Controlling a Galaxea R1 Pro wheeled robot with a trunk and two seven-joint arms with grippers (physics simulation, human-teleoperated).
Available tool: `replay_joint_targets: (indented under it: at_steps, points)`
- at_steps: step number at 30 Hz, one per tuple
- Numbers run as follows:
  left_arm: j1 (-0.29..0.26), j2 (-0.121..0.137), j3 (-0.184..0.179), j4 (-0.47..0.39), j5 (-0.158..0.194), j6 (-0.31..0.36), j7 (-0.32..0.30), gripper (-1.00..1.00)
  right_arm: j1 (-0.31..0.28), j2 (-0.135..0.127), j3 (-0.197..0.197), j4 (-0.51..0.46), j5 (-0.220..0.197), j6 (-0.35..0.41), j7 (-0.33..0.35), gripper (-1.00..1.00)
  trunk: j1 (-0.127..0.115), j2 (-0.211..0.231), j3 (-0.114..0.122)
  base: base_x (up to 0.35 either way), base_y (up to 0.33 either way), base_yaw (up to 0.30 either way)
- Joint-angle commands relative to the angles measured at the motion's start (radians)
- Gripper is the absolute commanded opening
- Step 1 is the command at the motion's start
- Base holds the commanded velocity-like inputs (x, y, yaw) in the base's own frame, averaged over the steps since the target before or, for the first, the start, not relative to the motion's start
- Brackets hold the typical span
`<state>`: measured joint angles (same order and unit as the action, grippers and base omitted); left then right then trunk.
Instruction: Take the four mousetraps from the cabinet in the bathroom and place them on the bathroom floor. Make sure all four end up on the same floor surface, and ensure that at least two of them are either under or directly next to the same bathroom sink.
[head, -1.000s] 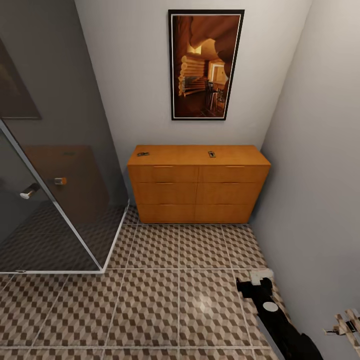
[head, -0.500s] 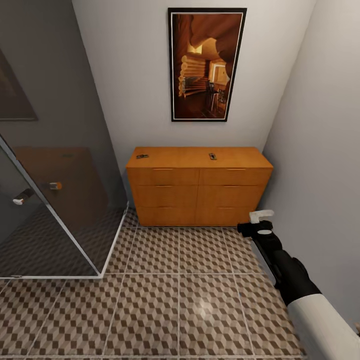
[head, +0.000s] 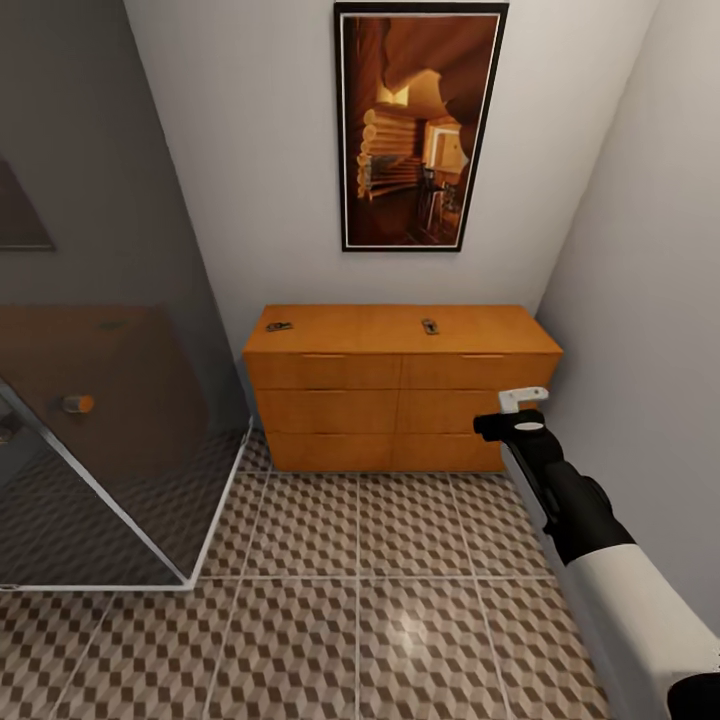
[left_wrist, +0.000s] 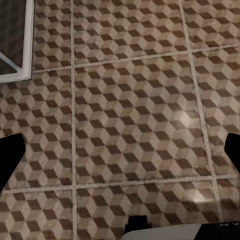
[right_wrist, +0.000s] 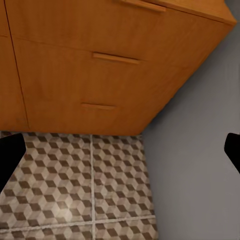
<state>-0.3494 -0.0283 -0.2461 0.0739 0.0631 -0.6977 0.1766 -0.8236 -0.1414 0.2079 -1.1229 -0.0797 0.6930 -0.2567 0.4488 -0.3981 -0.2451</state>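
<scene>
The low orange-brown wooden cabinet (head: 400, 390) stands on square floor tiles (head: 350, 600) printed with brown, beige and white cubes (pale grout between). A black-framed amber picture (head: 418, 128) hangs on the pale grey wall (head: 270, 180).

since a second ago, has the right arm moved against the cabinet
Yes. The right arm has swung up and forward: a second ago its tip lay low over the floor tiles, now it overlaps the cabinet at its right drawers.

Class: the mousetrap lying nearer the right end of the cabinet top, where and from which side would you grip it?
Grip the mousetrap across its narrow board edges, coming straight down from above: it lies flat on the cabinet top, so no side face is exposed. The right end effector is nearer.
</scene>
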Motion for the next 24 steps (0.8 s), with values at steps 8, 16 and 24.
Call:
replay_joint_targets:
  at_steps: [8, 16, 24]
  points:
    - [-0.002, -0.001, -0.009, 0.004, 0.006, -0.006, 0.003, 1.0, -0.003, 0.002, 0.004, 0.039, -0.01, 0.005, 0.004, 1.0, 0.001, -0.002, -0.002, 0.332, 0.0, 0.0]
    - [-0.002, 0.0, -0.009, 0.004, 0.006, -0.006, 0.003, 1.0, -0.003, 0.004, 0.004, 0.053, -0.013, 0.004, 0.006, 1.0, 0.001, -0.002, -0.002, 0.332, 0.0, 0.0]
    - [-0.002, -0.001, -0.009, 0.004, 0.007, -0.005, 0.003, 1.0, -0.003, 0.005, 0.004, 0.053, -0.014, 0.003, 0.007, 1.0, 0.001, -0.002, -0.002, 0.332, 0.0, 0.0]
